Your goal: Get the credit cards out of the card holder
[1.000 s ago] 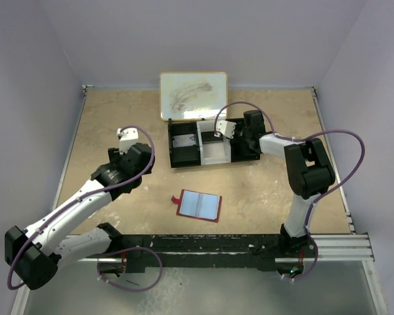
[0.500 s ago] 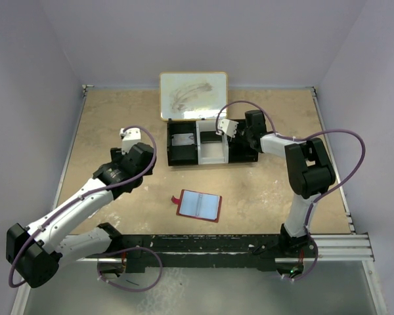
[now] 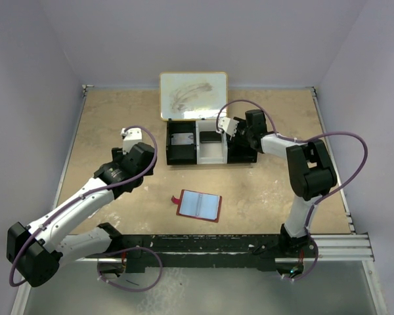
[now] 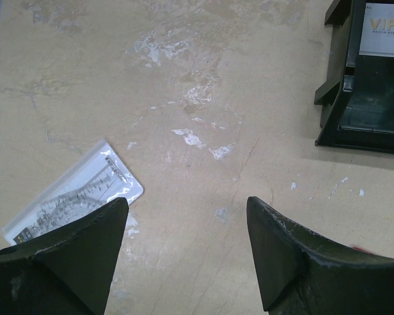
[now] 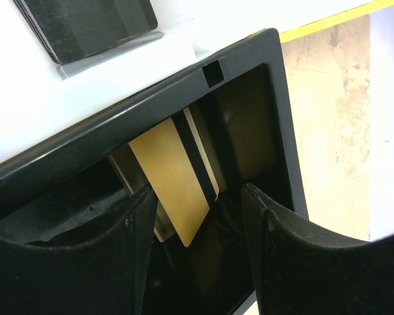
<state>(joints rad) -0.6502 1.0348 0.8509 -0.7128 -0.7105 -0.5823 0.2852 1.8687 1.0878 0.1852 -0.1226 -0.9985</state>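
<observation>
On the tan table [image 3: 105, 131], the long black tray [image 3: 181, 157] sat toward the back. The left gripper [image 4: 187, 203] stood open over bare tabletop, the right gripper [image 5: 197, 190] open at the tray's right compartment. The red card holder [image 3: 199, 205] lay opened flat near the arms' bases, well apart from both. A gold card [image 5: 174, 180] leaned inside that compartment.

The left arm [image 3: 72, 209] and right arm [image 3: 299, 210] wear white shells between bulky black joint housings. A thin purple cable [image 3: 365, 154] loops off each. The left tool [image 4: 185, 210] and right tool [image 5: 197, 197] end in dark, blunt, wedge-shaped fingers [image 4: 72, 256], faintly scuffed.
</observation>
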